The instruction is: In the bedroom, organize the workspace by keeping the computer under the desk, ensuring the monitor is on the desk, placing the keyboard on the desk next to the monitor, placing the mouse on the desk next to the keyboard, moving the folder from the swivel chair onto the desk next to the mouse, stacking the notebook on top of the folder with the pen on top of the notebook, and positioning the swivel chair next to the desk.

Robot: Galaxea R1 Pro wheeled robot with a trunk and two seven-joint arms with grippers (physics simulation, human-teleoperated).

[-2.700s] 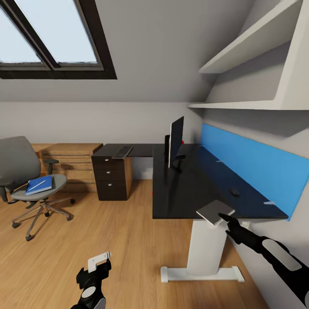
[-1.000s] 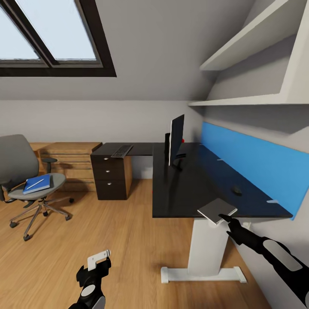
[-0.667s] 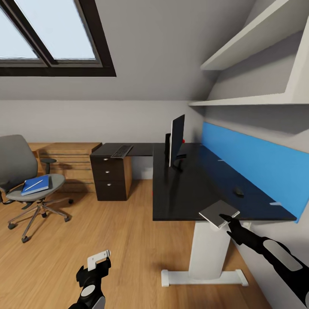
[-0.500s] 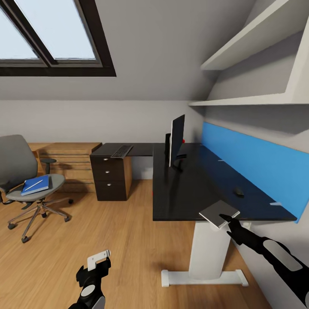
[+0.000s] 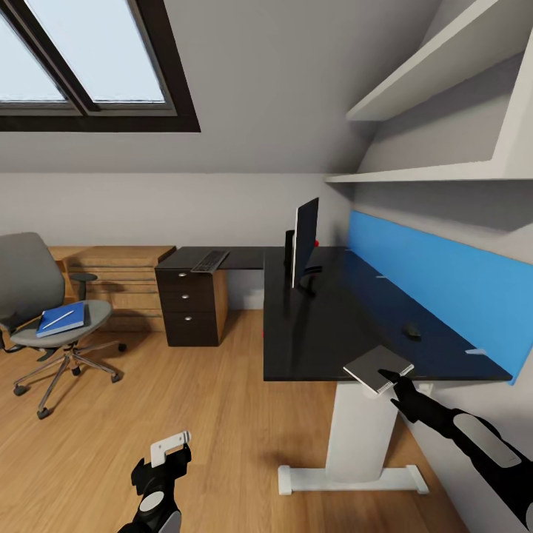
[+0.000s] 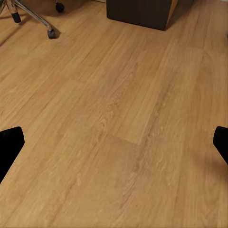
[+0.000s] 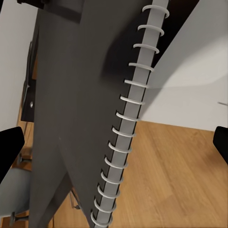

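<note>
While the right gripper is open over the notebook at the desk's near edge, overhanging, a nudge could drop it; left gripper hangs apart, folder on chair

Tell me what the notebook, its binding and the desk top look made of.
Notebook: matte grey cover, likely card or plastic; flat, no sheen. Binding: pale wire or plastic spiral; separate loops show along the spine. Desk top: smooth black laminate or painted board, faintly reflective, on a white leg that looks like metal.
</note>
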